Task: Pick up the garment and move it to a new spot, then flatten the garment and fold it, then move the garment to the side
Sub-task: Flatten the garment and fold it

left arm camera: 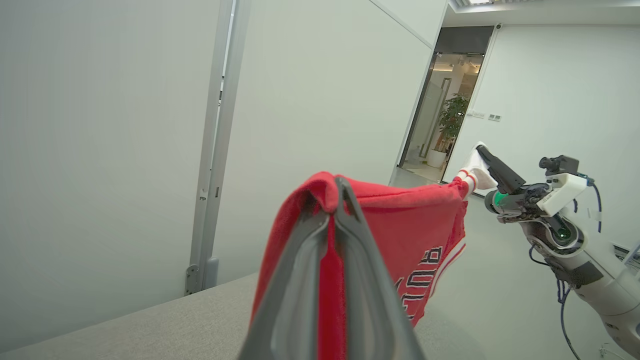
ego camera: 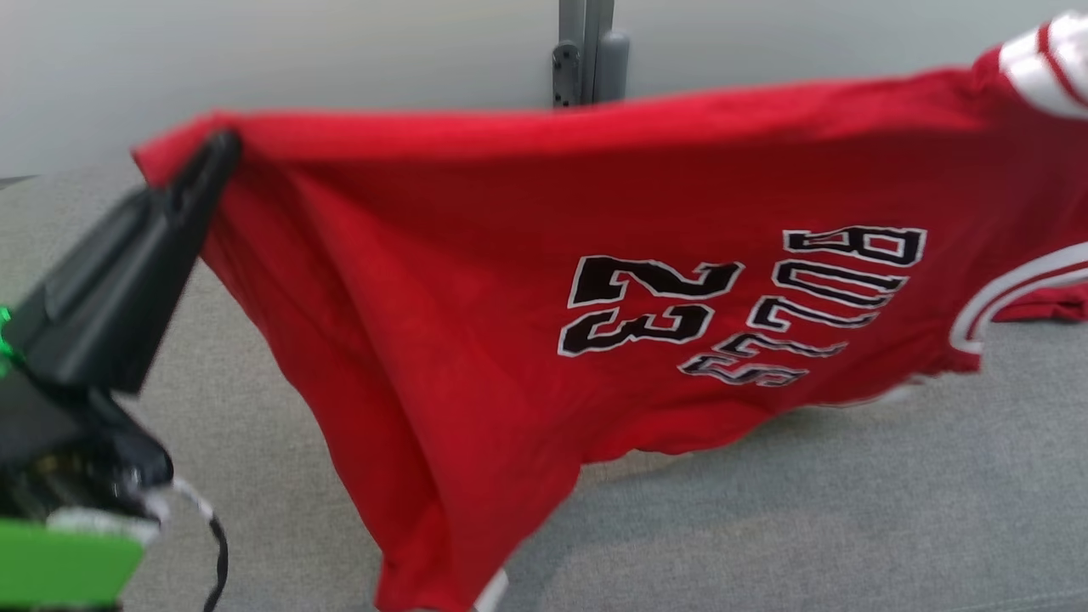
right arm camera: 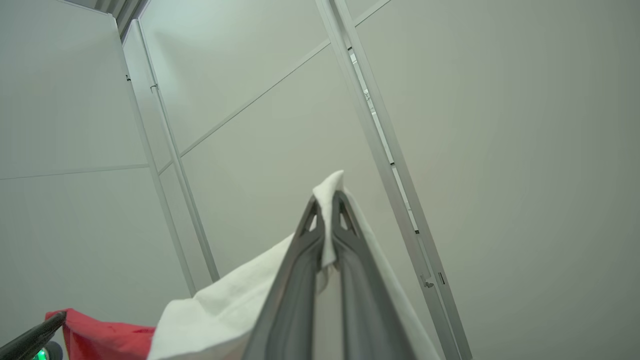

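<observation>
The shirt is held stretched above the desk, clamped by the left claw (ten o'clock) and right claw (two o'clock); an even lowering is judged next.

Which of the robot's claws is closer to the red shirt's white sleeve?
Right. The right gripper is clamped on the white sleeve itself of the bright red short-sleeved shirt, while the left gripper pinches a red corner at the shirt's far opposite end.

Dark-grey claw fingers, pale forearm, black cable, green wrist light.
</observation>
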### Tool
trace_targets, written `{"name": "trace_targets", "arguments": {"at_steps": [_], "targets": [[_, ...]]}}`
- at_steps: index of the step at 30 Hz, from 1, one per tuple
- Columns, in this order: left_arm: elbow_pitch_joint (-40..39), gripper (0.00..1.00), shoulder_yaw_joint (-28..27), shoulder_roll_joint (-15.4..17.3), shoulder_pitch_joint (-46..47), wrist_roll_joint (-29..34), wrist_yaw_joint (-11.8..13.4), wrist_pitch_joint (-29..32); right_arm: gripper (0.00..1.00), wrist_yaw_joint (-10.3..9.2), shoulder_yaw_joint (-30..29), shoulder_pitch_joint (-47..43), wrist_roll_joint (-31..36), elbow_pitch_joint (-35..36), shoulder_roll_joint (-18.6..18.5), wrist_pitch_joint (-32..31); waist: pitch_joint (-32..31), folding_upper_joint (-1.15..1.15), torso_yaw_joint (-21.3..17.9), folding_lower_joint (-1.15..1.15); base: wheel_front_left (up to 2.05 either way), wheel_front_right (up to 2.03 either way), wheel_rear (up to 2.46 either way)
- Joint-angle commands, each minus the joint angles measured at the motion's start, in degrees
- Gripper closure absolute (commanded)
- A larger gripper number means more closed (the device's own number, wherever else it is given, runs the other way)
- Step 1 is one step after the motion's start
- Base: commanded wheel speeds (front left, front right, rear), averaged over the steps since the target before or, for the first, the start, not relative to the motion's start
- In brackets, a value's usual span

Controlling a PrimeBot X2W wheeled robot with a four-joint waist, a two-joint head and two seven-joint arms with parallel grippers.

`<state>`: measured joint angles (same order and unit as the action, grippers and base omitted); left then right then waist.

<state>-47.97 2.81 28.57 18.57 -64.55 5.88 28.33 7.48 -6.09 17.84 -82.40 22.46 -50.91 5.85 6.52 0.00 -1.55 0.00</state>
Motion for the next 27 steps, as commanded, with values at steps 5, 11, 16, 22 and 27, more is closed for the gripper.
{"name": "trace_targets", "arguments": {"at_steps": [5, 11, 16, 22, 27], "targets": [[10.9, 1.00, 4.7, 0.7, 15.9, 3.6, 0.7, 3.4, 1.00, 0.02, 0.3, 12.2, 5.4, -5.4, 2.0, -5.4, 9.6, 0.00, 0.0, 0.00, 0.00, 0.00, 0.00], [34.1, 1.00, 9.3, -2.6, 38.9, 12.3, -1.5, 0.0, 1.00, 0.02, 5.9, 42.0, 20.4, -24.0, 17.8, -11.7, 19.9, 0.00, 0.3, 0.00, 0.00, 0.00, 0.00], [55.4, 1.00, 12.3, -5.4, 56.8, 21.7, -4.1, -8.0, 1.00, 0.01, 3.8, 64.2, 40.4, -42.8, 32.3, -8.5, 26.6, 0.00, -0.3, 0.00, 0.00, 0.00, 0.00], [74.5, 1.00, 13.6, -7.9, 70.6, 29.1, -7.4, -23.7, 1.00, 0.01, -2.9, 76.5, 51.4, -55.1, 43.1, -0.3, 31.8, 0.00, -1.3, 0.00, 0.00, 0.00, 0.00], [85.0, 1.00, 14.9, -9.3, 69.0, 29.6, -11.2, -33.5, 1.00, 0.01, -2.5, 71.7, 49.1, -57.2, 46.0, 3.6, 33.2, 0.00, -2.0, 0.00, 0.00, 0.00, 0.00]]}}
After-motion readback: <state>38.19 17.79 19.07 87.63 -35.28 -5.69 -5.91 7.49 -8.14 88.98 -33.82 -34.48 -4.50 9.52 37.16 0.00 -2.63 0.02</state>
